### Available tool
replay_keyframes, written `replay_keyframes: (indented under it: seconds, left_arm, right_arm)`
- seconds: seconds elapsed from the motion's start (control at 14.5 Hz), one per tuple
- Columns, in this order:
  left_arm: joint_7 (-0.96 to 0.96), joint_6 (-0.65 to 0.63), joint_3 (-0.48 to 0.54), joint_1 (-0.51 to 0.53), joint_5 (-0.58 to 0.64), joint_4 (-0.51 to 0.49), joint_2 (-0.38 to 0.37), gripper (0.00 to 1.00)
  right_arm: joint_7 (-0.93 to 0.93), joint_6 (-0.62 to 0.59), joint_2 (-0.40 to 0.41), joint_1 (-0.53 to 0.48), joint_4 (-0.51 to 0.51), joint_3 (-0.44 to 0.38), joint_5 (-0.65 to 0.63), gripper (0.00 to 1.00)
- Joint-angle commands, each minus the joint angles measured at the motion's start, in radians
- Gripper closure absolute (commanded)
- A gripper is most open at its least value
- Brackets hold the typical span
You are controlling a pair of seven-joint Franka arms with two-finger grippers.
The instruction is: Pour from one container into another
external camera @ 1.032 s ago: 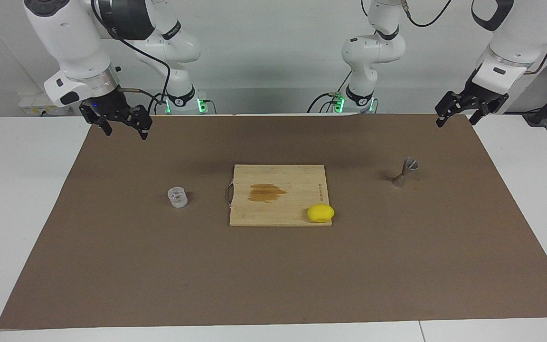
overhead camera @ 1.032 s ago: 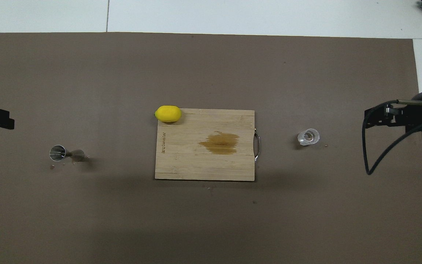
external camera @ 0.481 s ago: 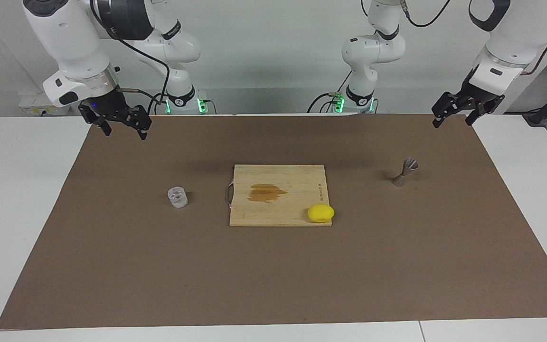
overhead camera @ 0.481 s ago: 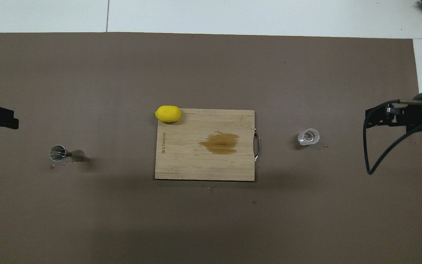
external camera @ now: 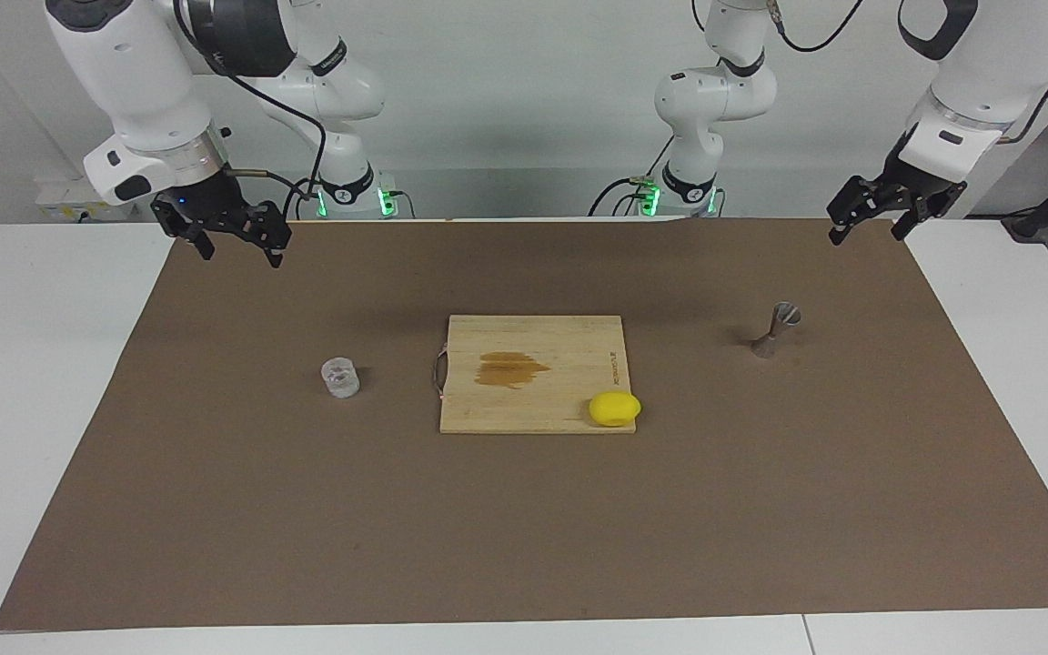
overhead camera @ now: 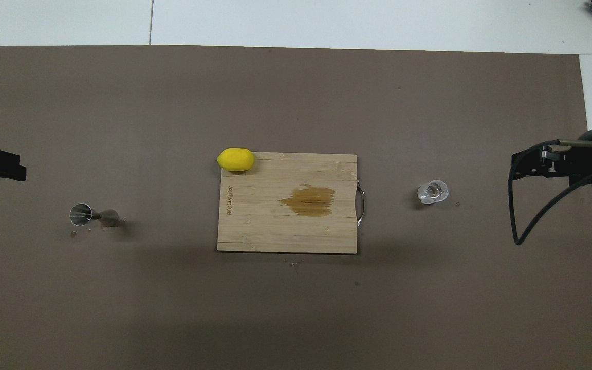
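The right gripper [external camera: 235,247] hangs in the air over the edge of the brown mat [external camera: 524,509] at the right arm's end of the table. Its arm comes down steeply from above, and the wrist is bent so that the black fingers point down toward the mat. The two fingers stand apart and hold nothing. Below this gripper, toward the middle of the table, the small clear glass cup with a thick base [external camera: 340,377] stands upright on the mat, well apart from the fingers.

The left gripper [external camera: 870,223] hangs over the mat's edge at the left arm's end of the table. Its arm also slopes down from above, and the fingers point down. They are spread apart and hold nothing. The small silver-grey metal jigger with an hourglass shape [external camera: 774,331] stands on the mat under and a little inward of this gripper, not touched.

Between the two grippers, in the middle of the mat, lies the rectangular wooden cutting board with a dark stain [external camera: 533,364]. A yellow lemon [external camera: 614,408] rests on the board's corner toward the jigger.
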Motion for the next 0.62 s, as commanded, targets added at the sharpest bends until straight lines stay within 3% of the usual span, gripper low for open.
replay_keyframes:
  seconds: [0.0, 0.55]
  left_arm:
    - [-0.013, 0.013, 0.005, -0.005, -0.008, -0.031, -0.026, 0.0]
    - [-0.016, 0.022, 0.003, -0.008, -0.008, -0.042, -0.026, 0.0]
  right_arm:
    - [-0.027, -0.009, -0.019, -0.007, -0.019, 0.003, -0.004, 0.0]
    - [-0.026, -0.009, -0.019, -0.004, -0.021, 0.005, -0.004, 0.0]
